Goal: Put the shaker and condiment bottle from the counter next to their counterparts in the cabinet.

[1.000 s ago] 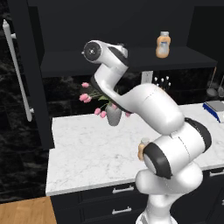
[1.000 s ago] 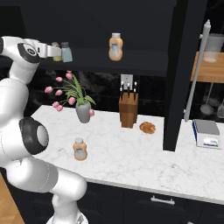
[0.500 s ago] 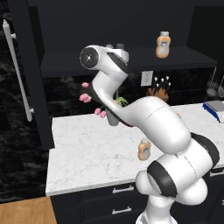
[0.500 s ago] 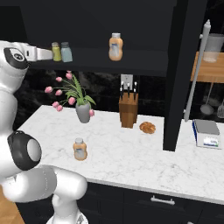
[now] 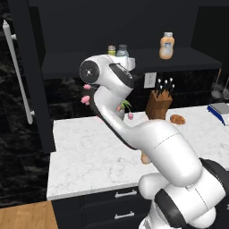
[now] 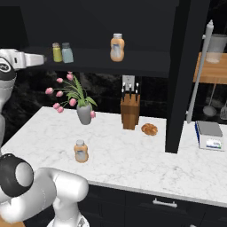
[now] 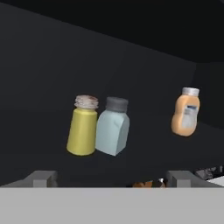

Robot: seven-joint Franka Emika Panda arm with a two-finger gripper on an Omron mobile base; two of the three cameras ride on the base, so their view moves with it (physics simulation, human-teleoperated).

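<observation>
Half the job looks done: the yellow shaker stands on the cabinet shelf directly ahead of the gripper, touching the pale blue shaker on its right. The gripper's fingers are spread wide with nothing between them. Farther right along the shelf, well apart from the pair, sits an orange bottle. Its twin, the condiment bottle, stands far below the gripper on the marble counter, in front of the flower vase; fetching it and setting it beside the shelf bottle appears to be what remains.
</observation>
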